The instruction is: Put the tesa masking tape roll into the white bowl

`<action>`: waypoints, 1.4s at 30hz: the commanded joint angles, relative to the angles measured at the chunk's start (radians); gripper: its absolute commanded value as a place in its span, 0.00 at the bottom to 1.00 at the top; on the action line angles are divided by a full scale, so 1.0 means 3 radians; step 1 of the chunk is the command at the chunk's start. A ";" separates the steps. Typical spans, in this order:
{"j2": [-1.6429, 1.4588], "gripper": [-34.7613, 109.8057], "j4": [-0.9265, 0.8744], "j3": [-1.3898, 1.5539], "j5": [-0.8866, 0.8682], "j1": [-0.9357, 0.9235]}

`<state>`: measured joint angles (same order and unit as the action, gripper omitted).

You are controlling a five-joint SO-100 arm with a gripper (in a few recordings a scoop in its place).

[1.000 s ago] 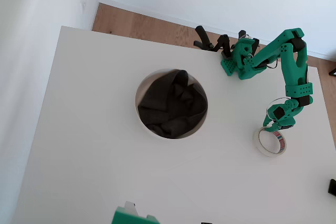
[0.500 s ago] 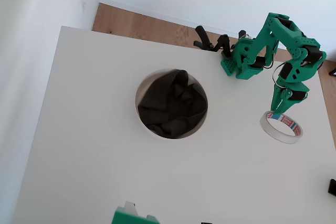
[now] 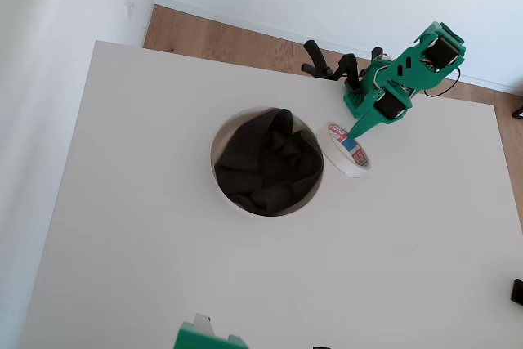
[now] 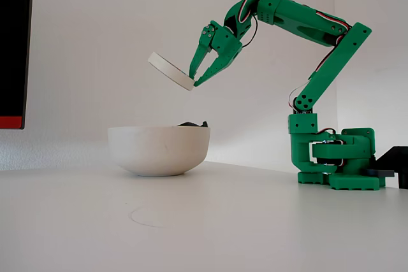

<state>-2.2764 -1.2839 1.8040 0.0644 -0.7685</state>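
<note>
1. Tesa masking tape roll (image 4: 171,71) hangs in the air, pinched by its rim in my green claw (image 4: 193,79). In the fixed view it tilts, high above the white bowl (image 4: 158,150).
2. White bowl sits on the white bench (image 3: 163,267) near its middle, with crumpled black cloth (image 3: 268,163) filling it.
3. From overhead, the roll (image 3: 348,149) lies just beside the bowl's right rim (image 3: 214,177), not yet over the opening.
4. My claw's jaws are narrowed onto one edge of the ring, so the hold looks thin to me.
5. My worry: opening now would likely drop the roll onto the rim or the bench outside, since it is off-centre.
6. Another risk: the tilted ring could slip from the pinch, or bounce off the heaped cloth and roll out.
7. Farthest back stands the arm's base (image 3: 372,102), at the bench's far edge.
</note>
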 commanded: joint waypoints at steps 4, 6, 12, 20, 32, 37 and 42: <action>0.0849 0.18 0.0690 -0.0205 0.0036 -0.0583; 0.1176 0.18 0.0854 -0.0205 0.0026 -0.0619; 0.1866 0.18 0.1273 -0.0205 0.0046 -0.0685; 0.2004 0.25 0.1355 -0.0225 0.0020 -0.0726; 0.1994 0.18 0.1340 -0.0271 -0.0061 -0.0706; 0.1994 0.30 0.1319 -0.0271 -0.0066 -0.0675; 0.1984 0.29 0.1319 -0.0271 -0.0097 -0.0660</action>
<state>-1.6306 -0.8866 1.7810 0.0368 -0.9557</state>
